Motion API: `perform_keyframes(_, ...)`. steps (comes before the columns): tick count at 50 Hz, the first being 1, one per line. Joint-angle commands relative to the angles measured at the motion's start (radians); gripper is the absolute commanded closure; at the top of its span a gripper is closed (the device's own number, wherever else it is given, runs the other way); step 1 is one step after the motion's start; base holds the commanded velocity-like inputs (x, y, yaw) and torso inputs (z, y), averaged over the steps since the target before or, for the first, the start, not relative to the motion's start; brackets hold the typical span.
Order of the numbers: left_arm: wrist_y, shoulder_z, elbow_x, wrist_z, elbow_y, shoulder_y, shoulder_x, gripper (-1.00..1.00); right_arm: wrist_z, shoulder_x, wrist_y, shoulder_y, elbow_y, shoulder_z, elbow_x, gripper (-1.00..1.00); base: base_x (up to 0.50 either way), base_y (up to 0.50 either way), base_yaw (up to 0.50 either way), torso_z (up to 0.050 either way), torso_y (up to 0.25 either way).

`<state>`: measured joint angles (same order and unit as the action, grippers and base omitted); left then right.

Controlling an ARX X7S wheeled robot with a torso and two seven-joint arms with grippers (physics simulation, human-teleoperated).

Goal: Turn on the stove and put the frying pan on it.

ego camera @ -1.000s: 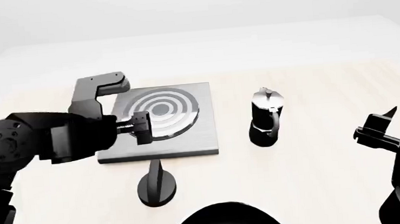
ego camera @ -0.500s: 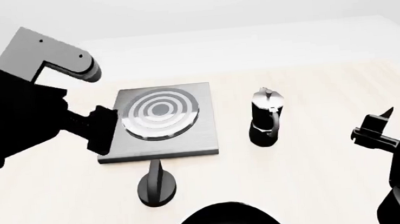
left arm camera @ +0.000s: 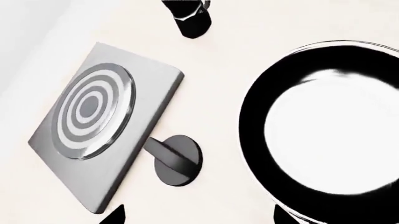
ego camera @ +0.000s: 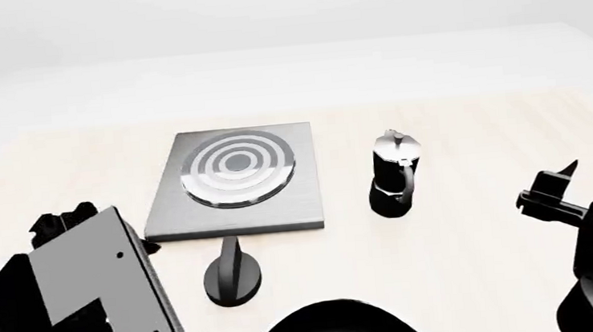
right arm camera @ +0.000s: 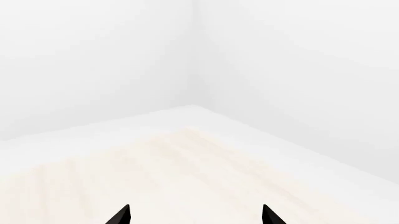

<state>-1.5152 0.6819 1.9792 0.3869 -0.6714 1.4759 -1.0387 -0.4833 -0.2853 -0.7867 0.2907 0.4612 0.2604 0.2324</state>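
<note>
Pale wood table (ego camera: pixel 476 247) (white walls around); both claws spread, grasping nothing.

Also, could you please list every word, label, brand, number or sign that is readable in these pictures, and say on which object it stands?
There are none: no view shows any text.
Flat square grey metal stove slab: only concentric rings.
Small black round knob: plain.
Round black frying pan: plain, with a glossy glare.
Black-and-silver moka pot: no label visible.
</note>
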Motion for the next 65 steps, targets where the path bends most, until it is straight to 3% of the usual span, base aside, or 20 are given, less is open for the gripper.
perform_keyframes(1, 0.019, 0.051, 0.072, -0.028, -0.104, 0.014, -0.064, -1.0, -0.003, -0.002, 0.0, 0.001, -0.003, -0.008, 0.0, -1.0, 0.0, 0.0, 0.0, 0.0, 0.0)
perform_keyframes(13, 0.047, 0.098, 0.107, -0.002, -0.183, -0.034, -0.115, -1.0, -0.008, -0.004, -0.001, -0.001, -0.004, -0.008, 0.003, -1.0, 0.0, 0.0, 0.0, 0.0, 0.0)
perform_keyframes(41, 0.058, 0.149, 0.075, 0.012, -0.179, -0.066, -0.112, -1.0, -0.024, -0.008, -0.023, 0.008, -0.005, -0.01, 0.01, -1.0, 0.0, 0.0, 0.0, 0.0, 0.0)
perform_keyframes(48, 0.062, 0.138, 0.046, -0.032, -0.2, -0.101, -0.106, -1.0, -0.029, -0.008, -0.025, 0.005, 0.003, -0.012, 0.01, -1.0, 0.0, 0.0, 0.0, 0.0, 0.0)
perform_keyframes(58, 0.042, 0.123, -0.13, -0.139, -0.2, -0.217, -0.084, -1.0, -0.03, -0.01, -0.016, 0.006, -0.003, -0.02, 0.009, -1.0, 0.0, 0.0, 0.0, 0.0, 0.0)
perform_keyframes(65, 0.04, 0.13, -0.155, -0.15, -0.199, -0.231, -0.097, -1.0, -0.031, -0.011, -0.015, 0.005, -0.002, -0.022, 0.011, -1.0, 0.0, 0.0, 0.0, 0.0, 0.0)
